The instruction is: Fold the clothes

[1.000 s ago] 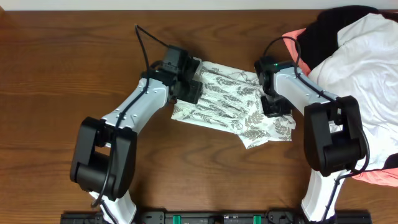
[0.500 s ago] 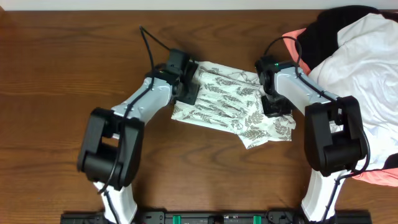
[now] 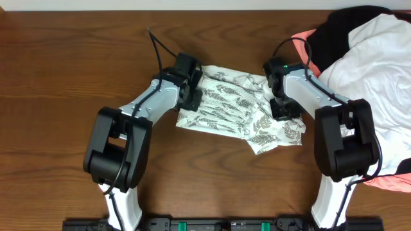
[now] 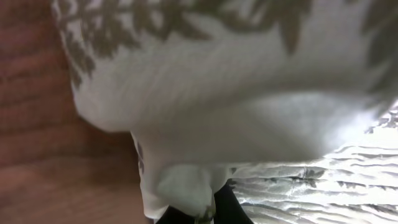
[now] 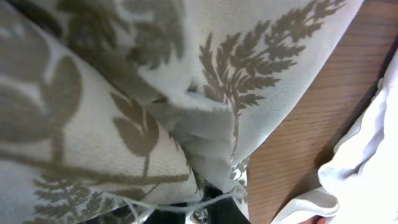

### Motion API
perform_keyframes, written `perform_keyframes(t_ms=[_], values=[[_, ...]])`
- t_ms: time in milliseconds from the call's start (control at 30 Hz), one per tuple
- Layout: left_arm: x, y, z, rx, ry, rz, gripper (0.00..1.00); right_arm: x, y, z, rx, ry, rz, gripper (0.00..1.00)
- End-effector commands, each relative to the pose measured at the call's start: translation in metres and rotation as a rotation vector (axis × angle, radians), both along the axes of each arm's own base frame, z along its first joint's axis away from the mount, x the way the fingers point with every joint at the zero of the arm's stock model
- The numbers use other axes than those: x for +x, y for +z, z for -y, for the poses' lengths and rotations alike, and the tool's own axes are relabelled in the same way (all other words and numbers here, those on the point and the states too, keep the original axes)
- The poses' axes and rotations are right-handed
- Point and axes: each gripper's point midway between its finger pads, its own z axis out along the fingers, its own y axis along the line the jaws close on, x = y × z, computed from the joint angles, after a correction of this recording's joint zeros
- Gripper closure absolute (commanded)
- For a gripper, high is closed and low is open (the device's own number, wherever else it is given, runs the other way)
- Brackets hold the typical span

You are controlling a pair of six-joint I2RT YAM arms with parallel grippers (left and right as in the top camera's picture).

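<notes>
The clothes [image 3: 234, 109], a thin white garment printed with grey-green fern leaves, lie crumpled mid-table between both arms. My left gripper [image 3: 194, 96] sits at the garment's left edge, shut on a pinch of the cloth. In the left wrist view the clothes [image 4: 236, 93] fill most of the frame, and a fold of them is bunched into the left gripper [image 4: 202, 208]. My right gripper [image 3: 283, 109] is at the garment's right part, shut on the fabric. The right wrist view shows the fern cloth [image 5: 155, 93] draped close and pinched at the right gripper [image 5: 208, 202].
A heap of other garments lies at the right edge: plain white [image 3: 379, 64], black [image 3: 337, 32] and coral-pink [image 3: 392, 183]. The white one [image 5: 367, 162] lies close beside my right gripper. Bare wooden table [image 3: 58, 96] stretches to the left and front.
My left gripper has shut on the garment's left edge after standing open, and the arm has shifted slightly. The right arm and its grip are unchanged.
</notes>
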Motion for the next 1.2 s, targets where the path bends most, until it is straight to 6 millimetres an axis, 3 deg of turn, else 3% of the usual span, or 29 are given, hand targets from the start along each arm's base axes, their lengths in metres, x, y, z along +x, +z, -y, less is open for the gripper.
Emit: perform_keyframes(t_ms=[0,133,300,567,1067,1167], values=[[-0.014,-0.016,-0.022,0.104,0.051,-0.058,0.94,-0.024,-0.043,-0.009,0.086,-0.032,-0.122,0.96],[-0.02,-0.017,-0.03,0.132,0.088,-0.084,0.94,-0.024,-0.043,-0.008,0.086,-0.032,-0.123,0.95],[-0.031,-0.018,-0.059,0.213,0.292,-0.127,0.94,-0.025,-0.043,-0.008,0.084,-0.033,-0.128,0.95],[-0.041,-0.019,-0.087,0.205,0.541,-0.194,0.94,-0.025,-0.043,-0.008,0.084,-0.034,-0.128,0.95],[-0.026,-0.016,-0.085,0.167,0.558,-0.14,0.95,-0.027,-0.044,-0.012,0.109,-0.039,-0.135,0.96],[-0.022,-0.014,-0.084,0.157,0.559,-0.123,0.87,-0.027,-0.044,-0.012,0.111,-0.039,-0.135,0.96]])
